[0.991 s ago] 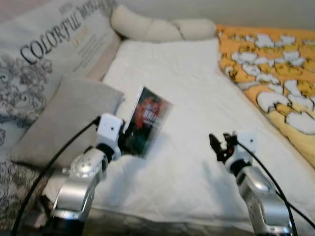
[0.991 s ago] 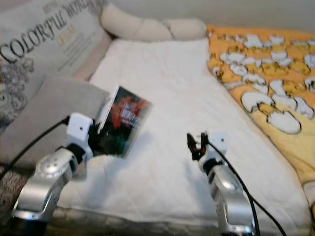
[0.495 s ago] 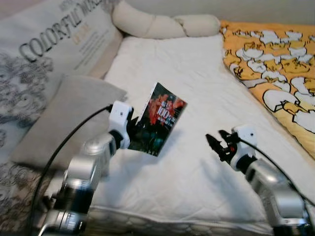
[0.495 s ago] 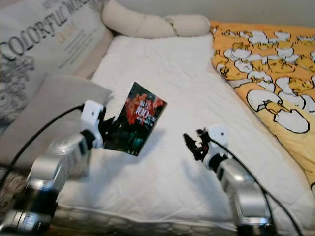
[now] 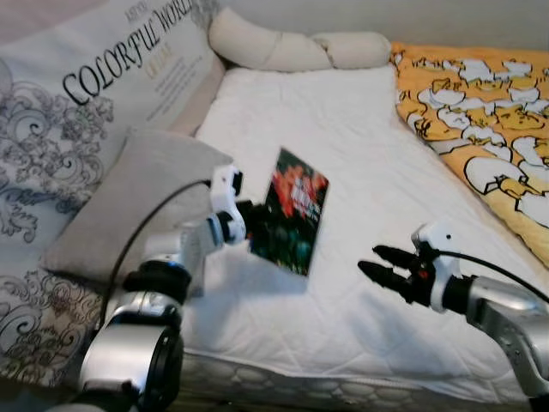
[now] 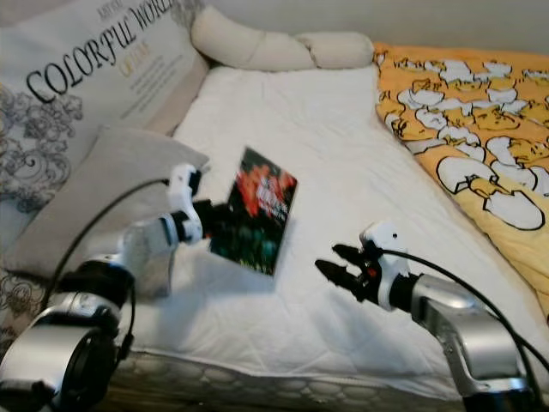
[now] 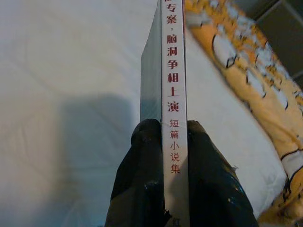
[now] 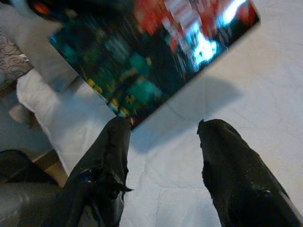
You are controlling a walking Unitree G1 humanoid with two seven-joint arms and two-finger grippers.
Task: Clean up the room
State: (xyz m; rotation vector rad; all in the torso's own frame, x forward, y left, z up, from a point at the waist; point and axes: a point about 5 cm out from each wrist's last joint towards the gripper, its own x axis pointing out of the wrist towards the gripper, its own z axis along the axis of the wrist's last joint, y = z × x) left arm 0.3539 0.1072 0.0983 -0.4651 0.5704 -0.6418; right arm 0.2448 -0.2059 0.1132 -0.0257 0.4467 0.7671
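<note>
A dark book [image 5: 292, 213] with a red and green cover is held in the air above the white mattress [image 5: 343, 146]. My left gripper [image 5: 247, 227] is shut on its left edge. In the left wrist view the two black fingers [image 7: 142, 189] clamp the white spine of the book [image 7: 171, 94], which carries red characters. My right gripper [image 5: 377, 264] hangs open over the mattress to the right of the book, nothing between its fingers. The right wrist view has the book's cover [image 8: 151, 52] just beyond its open fingertips [image 8: 118, 142].
A grey pillow [image 5: 129, 197] lies at the left beside a large printed cushion [image 5: 94, 94]. A cream bolster [image 5: 292, 47] sits at the head of the bed. An orange duck-patterned quilt [image 5: 480, 112] covers the right side. The mattress's front edge [image 5: 326, 386] is near.
The camera has shifted. My left arm has stretched forward and carried the book further over the mattress. My right gripper has swung low and now points left toward the book.
</note>
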